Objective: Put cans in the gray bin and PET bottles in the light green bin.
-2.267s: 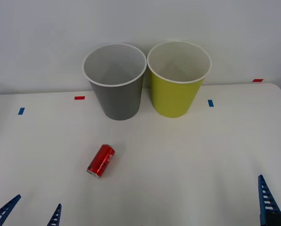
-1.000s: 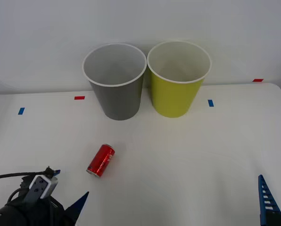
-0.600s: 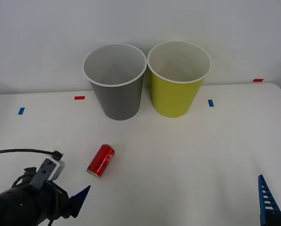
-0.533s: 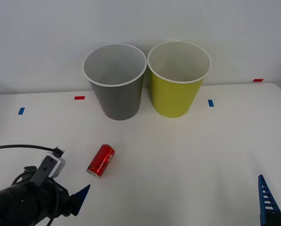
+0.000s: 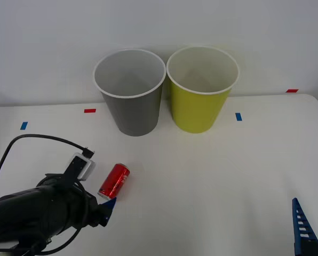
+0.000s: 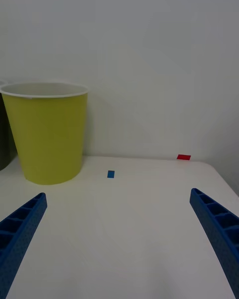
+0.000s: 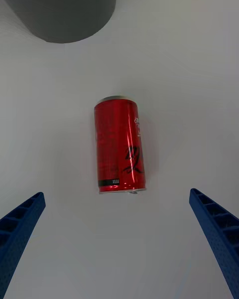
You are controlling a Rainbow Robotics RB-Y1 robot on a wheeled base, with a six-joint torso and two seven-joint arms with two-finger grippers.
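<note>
A small red can (image 5: 115,180) lies on its side on the white table (image 5: 212,181), in front of the gray bin (image 5: 131,101). The light green bin (image 5: 200,101) stands upright right beside the gray one. My left gripper (image 7: 117,194) is open and hangs over the near end of the can (image 7: 119,147), one finger on each side and clear of it. The gray bin's base (image 7: 64,10) lies beyond the can. My right gripper (image 6: 118,194) is open and holds nothing, well above the table's near right, facing the light green bin (image 6: 47,129). PET bottles are out of view.
Small tape marks are stuck on the table: blue (image 5: 24,126) and red (image 5: 89,111) on the left, blue (image 5: 238,116) and red (image 5: 291,91) on the right. A white wall stands right behind the bins. A black cable (image 5: 36,140) loops over my left arm.
My left arm has come forward and to the right from the table's near left corner, until its open fingers flank the can. The can, both bins and the right arm have not moved.
</note>
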